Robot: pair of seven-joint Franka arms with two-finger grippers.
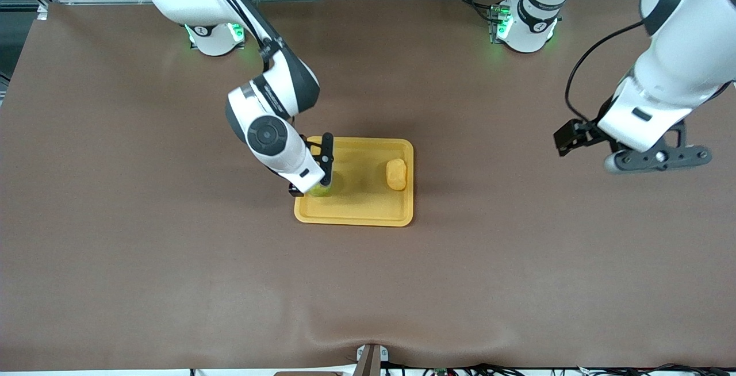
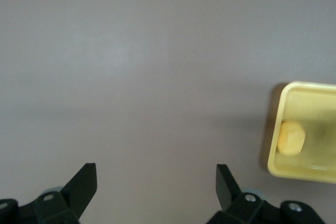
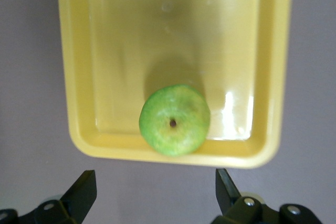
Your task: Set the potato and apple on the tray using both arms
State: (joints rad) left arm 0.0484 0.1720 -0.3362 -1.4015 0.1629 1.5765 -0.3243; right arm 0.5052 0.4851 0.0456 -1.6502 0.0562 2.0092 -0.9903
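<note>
The yellow tray [image 1: 353,218] lies mid-table. The potato [image 1: 397,174] lies in it near the rim toward the left arm's end. The green apple [image 1: 321,190] rests in the tray near the rim toward the right arm's end, partly hidden by the right hand. My right gripper [image 1: 313,177] is open and empty just over the apple. In the right wrist view the apple [image 3: 174,120] sits stem spot up inside the tray's rim [image 3: 79,103], clear of the right gripper [image 3: 156,192]. My left gripper [image 1: 632,157] is open and empty, raised over bare table toward the left arm's end.
In the left wrist view the left gripper [image 2: 156,192] is over brown table, with the tray's rim [image 2: 274,129] and the potato [image 2: 291,137] off to one side. The brown mat [image 1: 172,249] covers the table.
</note>
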